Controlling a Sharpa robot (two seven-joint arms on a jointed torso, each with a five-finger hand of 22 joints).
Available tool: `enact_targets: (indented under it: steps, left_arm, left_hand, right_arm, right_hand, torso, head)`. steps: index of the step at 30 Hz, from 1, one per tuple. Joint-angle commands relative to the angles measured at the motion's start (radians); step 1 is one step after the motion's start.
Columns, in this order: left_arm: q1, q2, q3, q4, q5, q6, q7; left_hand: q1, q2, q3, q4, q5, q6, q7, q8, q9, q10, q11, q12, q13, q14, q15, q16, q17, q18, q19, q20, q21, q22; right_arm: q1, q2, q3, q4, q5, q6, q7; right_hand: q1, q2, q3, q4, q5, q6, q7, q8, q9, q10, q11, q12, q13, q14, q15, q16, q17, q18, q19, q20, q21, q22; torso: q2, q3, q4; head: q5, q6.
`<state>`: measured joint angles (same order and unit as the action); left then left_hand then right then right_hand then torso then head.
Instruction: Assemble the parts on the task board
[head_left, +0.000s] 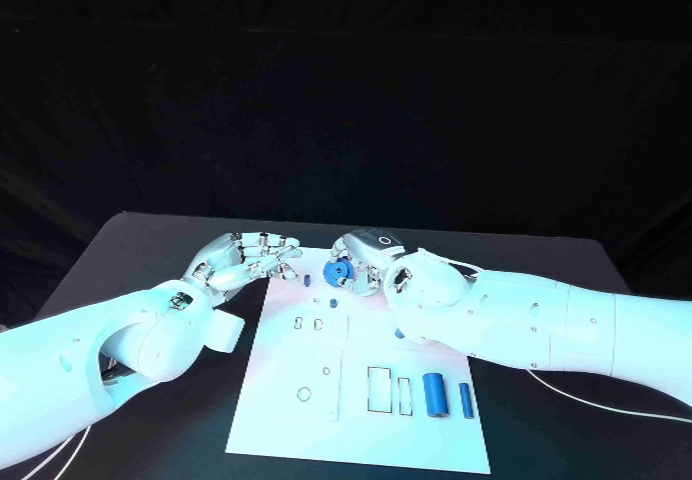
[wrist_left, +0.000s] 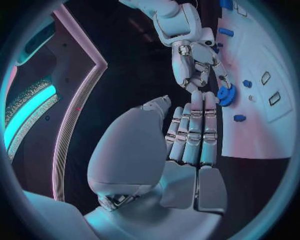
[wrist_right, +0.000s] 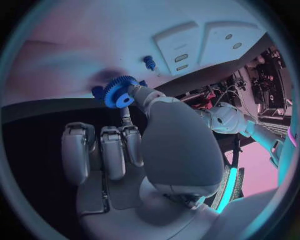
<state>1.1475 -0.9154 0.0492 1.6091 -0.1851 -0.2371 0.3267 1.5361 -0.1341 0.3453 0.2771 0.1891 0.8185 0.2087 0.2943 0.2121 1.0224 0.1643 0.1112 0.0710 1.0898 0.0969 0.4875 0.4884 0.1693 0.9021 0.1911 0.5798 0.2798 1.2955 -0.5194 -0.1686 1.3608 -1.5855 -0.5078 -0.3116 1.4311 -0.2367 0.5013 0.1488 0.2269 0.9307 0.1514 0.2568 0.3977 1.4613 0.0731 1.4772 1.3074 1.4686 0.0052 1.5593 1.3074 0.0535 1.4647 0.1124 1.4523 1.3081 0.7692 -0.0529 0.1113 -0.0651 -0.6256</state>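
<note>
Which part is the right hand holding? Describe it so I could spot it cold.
Start at the white board in the middle of the table and go to its far edge, where the two hands meet. There the right hand pinches a blue gear in its fingers. It is round and toothed with a centre hole, unlike the small blue pegs nearby.

Dim room, black backdrop. Cool blue-white light from above, faint pink wash on the board (head_left: 289, 400). Arms blow out near white in the head view. Soft shadow under the right hand (head_left: 378, 266). Wrist views: heavy fisheye bend, dark vignette, blurred rims.
</note>
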Motion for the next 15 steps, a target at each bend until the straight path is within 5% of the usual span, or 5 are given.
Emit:
enact_targets:
  steps: [1, 15]
  left_arm:
    - [0.001, 0.002, 0.001, 0.001, 0.002, 0.018, 0.005]
    - [0.001, 0.002, 0.001, 0.0, 0.002, 0.019, 0.004]
  left_hand:
    - [-0.007, 0.001, 0.005, 0.001, -0.006, -0.005, 0.03, 0.002, 0.001, -0.003, 0.006, -0.005, 0.002, -0.01, 0.0, 0.005, 0.001, 0.01, -0.009, 0.0, 0.005, 0.001]
    - [-0.007, 0.001, 0.005, 0.001, -0.006, -0.005, 0.03, 0.002, 0.001, -0.003, 0.006, -0.005, 0.002, -0.01, 0.0, 0.005, 0.001, 0.01, -0.009, 0.0, 0.005, 0.001]
  right_arm:
    - [-0.001, 0.005, 0.0, -0.008, -0.022, 0.015, -0.009]
    - [-0.006, 0.025, -0.003, -0.046, 0.007, 0.052, 0.002]
  right_hand:
    - [-0.008, -0.001, 0.005, -0.002, 0.007, 0.004, 0.0, 0.006, 0.002, 0.01, -0.005, 0.0, 0.143, 0.095, -0.007, 0.003, 0.233, -0.02, 0.024, -0.007, 0.005, 0.157]
    - [-0.013, -0.004, 0.005, -0.003, 0.008, 0.002, 0.0, 0.005, 0.002, 0.009, -0.005, -0.001, 0.142, 0.095, -0.007, 0.003, 0.232, -0.02, 0.024, -0.008, 0.004, 0.156]
  torso:
    - [0.0, -0.0006, 0.0006]
    - [0.0, -0.0004, -0.0008]
  head:
    - [0.0, -0.001]
    - [0.0, -0.004]
